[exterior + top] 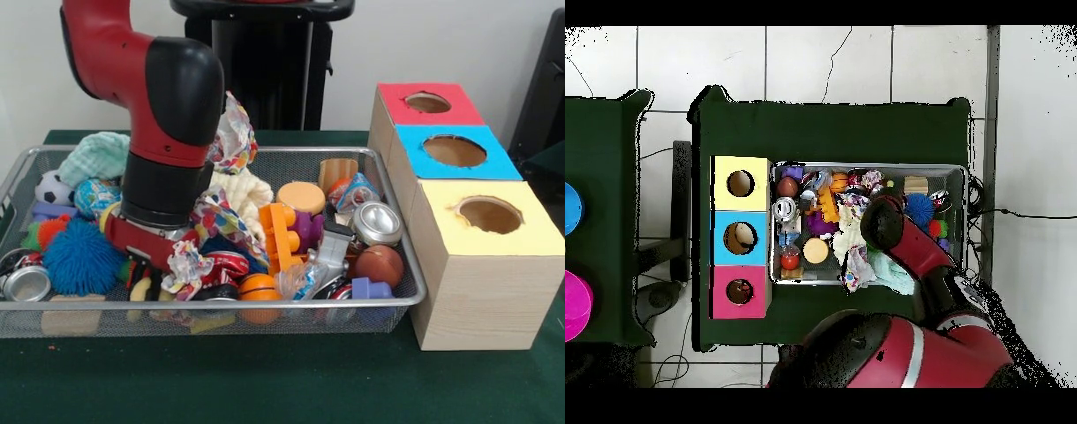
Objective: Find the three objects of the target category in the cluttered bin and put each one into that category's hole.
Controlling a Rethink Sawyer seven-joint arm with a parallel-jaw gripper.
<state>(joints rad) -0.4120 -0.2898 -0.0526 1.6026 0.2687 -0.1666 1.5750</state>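
Observation:
My gripper (pixel 146 269) is down inside the wire bin (pixel 265 303), left of its middle, sunk among the clutter. A crumpled colourful wrapper (pixel 190 265) and a red can (pixel 228 263) lie right against it. The black wrist (pixel 883 220) covers it from above. Beside the bin stand three boxes with round holes on top: red (pixel 427 102), blue (pixel 454 150) and yellow (pixel 490 215). Loose items include a blue spiky ball (pixel 81 256), an orange ball (pixel 259 287), a brown ball (pixel 380 265), a silver can (pixel 378 223) and an orange plastic block (pixel 278 237).
A soccer ball (pixel 51 187), a teal cloth (pixel 95 155) and another can (pixel 26 283) fill the bin's left end. A tan disc (pixel 301 196) and a purple brick (pixel 369 288) lie towards the boxes. The bin (pixel 865 166) and the boxes (pixel 740 238) rest on green cloth.

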